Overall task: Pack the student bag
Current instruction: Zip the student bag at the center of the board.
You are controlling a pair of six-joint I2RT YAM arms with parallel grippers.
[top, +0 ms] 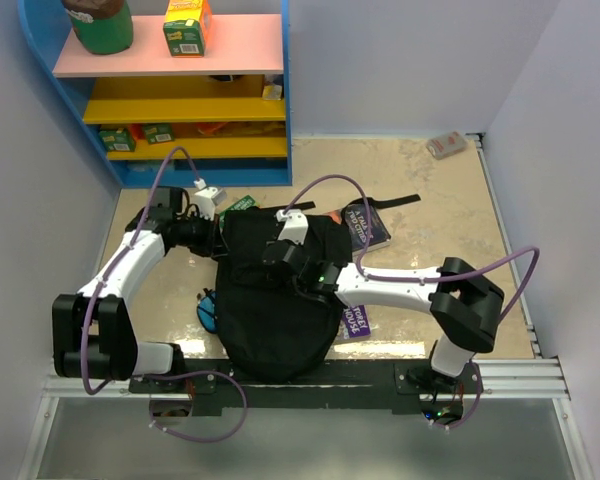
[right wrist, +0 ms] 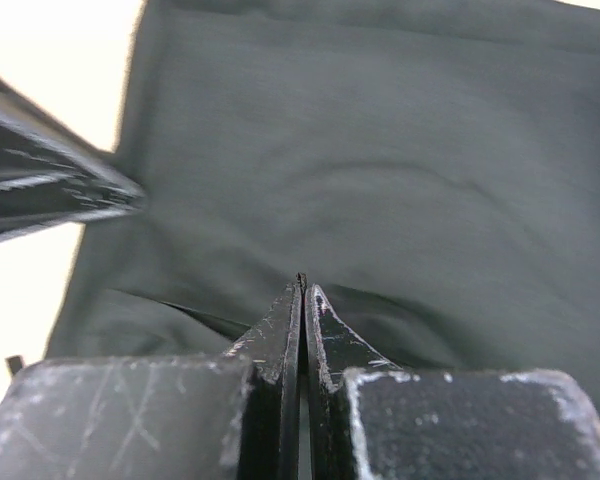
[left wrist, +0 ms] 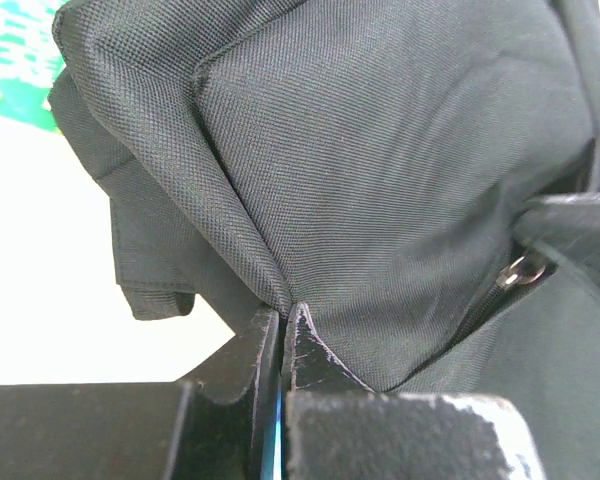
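The student bag point(top: 275, 310), a large black fabric backpack, lies in the middle of the table between the arms. My left gripper point(top: 218, 236) is at the bag's far left edge and is shut on a fold of its fabric point(left wrist: 283, 308). A metal zip pull point(left wrist: 523, 270) shows to the right of that fold. My right gripper point(top: 272, 256) rests on top of the bag near its far end. Its jaws point(right wrist: 302, 285) are pressed together with a thin dark bit of the bag pinched at the tips. Bag fabric point(right wrist: 380, 150) fills the right wrist view.
A purple book point(top: 366, 224) lies by the bag's far right corner and another point(top: 357, 320) sticks out at its right side. A blue pencil case point(top: 208, 308) lies at its left. A green book point(top: 242, 203) lies beyond it. A blue shelf unit point(top: 195, 150) stands far left.
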